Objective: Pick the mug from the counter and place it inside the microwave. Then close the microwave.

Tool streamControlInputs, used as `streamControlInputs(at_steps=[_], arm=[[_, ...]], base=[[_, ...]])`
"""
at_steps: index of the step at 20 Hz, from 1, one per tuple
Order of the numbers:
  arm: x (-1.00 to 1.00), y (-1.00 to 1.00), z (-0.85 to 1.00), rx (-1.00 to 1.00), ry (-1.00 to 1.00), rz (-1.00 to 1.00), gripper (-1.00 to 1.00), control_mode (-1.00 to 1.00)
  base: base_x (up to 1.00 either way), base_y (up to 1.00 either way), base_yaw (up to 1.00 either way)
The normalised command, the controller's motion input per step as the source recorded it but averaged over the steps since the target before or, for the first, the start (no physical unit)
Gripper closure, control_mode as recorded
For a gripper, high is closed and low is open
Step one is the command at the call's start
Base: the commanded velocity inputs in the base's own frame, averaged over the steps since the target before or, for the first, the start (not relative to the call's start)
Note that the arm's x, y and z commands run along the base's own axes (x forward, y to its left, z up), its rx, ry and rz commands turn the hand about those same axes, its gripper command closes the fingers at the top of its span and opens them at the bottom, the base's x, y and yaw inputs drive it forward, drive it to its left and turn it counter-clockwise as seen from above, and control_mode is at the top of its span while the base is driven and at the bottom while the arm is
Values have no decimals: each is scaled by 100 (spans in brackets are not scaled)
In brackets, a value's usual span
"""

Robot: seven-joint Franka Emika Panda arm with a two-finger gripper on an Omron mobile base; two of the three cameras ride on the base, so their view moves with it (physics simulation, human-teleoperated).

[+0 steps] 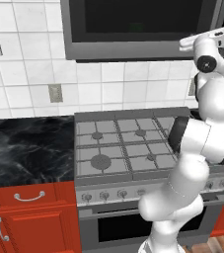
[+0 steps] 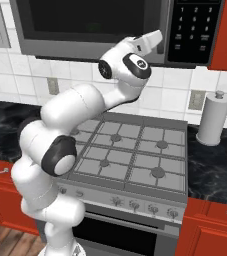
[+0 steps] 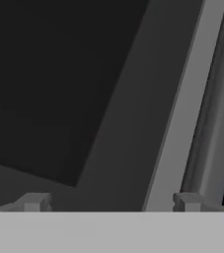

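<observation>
The microwave (image 1: 143,24) hangs above the stove, and its grey-framed door lies flush with its front. My gripper (image 3: 111,202) is raised right up against that door, open, with nothing between its widely spread fingertips (image 3: 34,201). Close ahead in the hand view are the dark door window, the pale grey frame (image 3: 182,123) and the curved handle (image 3: 214,123). From the right base view, my hand (image 2: 152,40) is pressed near the door's right edge, just left of the black keypad (image 2: 192,27). The mug is out of view. The black veined counter (image 1: 29,148) flanks the stove.
A grey gas stovetop (image 1: 123,143) lies under the arm. A paper towel roll (image 2: 212,120) stands on the counter to its right. Red cabinets (image 1: 29,222) with drawer handles run below the counter. An oven door sits under the stove knobs.
</observation>
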Motion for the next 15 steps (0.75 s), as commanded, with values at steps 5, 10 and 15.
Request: streamControlInputs(at_steps=[5, 10, 15], arm=[[35, -17, 18, 0, 7, 7, -100, -100], [11, -17, 24, 0, 7, 7, -100, -100], [-1, -13, 14, 0, 4, 6, -100, -100]], base=[[0, 0, 0], [0, 0, 0], [0, 0, 0]])
